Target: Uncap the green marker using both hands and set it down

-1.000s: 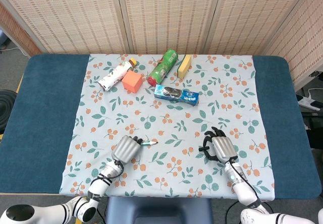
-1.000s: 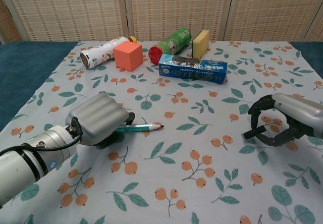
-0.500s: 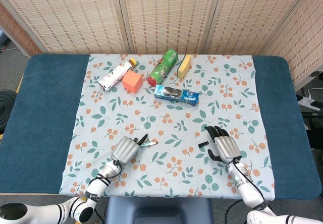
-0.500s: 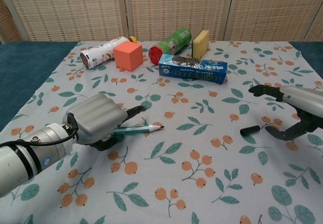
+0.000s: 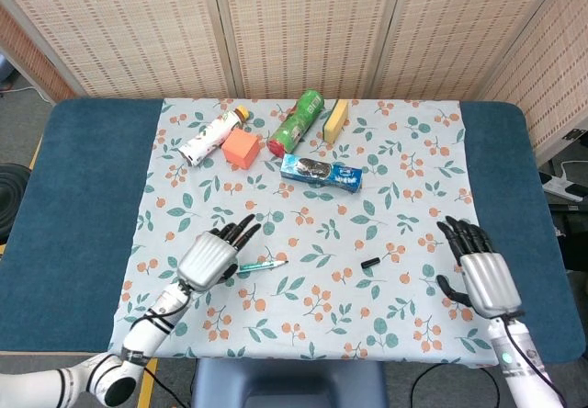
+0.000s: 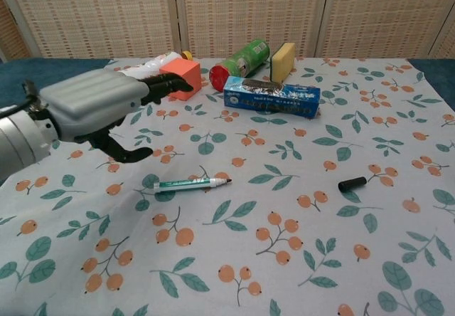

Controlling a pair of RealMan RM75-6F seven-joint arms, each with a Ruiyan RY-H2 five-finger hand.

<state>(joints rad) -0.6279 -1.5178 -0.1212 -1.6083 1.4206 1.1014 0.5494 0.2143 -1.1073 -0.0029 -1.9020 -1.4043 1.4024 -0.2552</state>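
The green marker (image 5: 262, 266) (image 6: 192, 183) lies uncapped on the floral cloth, its dark tip pointing right. Its black cap (image 5: 370, 263) (image 6: 352, 184) lies by itself on the cloth further right. My left hand (image 5: 213, 255) (image 6: 99, 106) hovers open just left of the marker, fingers spread, touching nothing. My right hand (image 5: 479, 271) is open well right of the cap, fingers straight and empty; the chest view does not show it.
At the back of the cloth lie a white bottle (image 5: 211, 135), an orange cube (image 5: 242, 148), a green can (image 5: 296, 123), a yellow sponge (image 5: 336, 120) and a blue box (image 5: 321, 174). Blue table (image 5: 83, 206) flanks the cloth on both sides.
My left hand let go of the marker, opened and lifted straight up. My right hand left the cap on the cloth and drew back to the right, out of the chest view.
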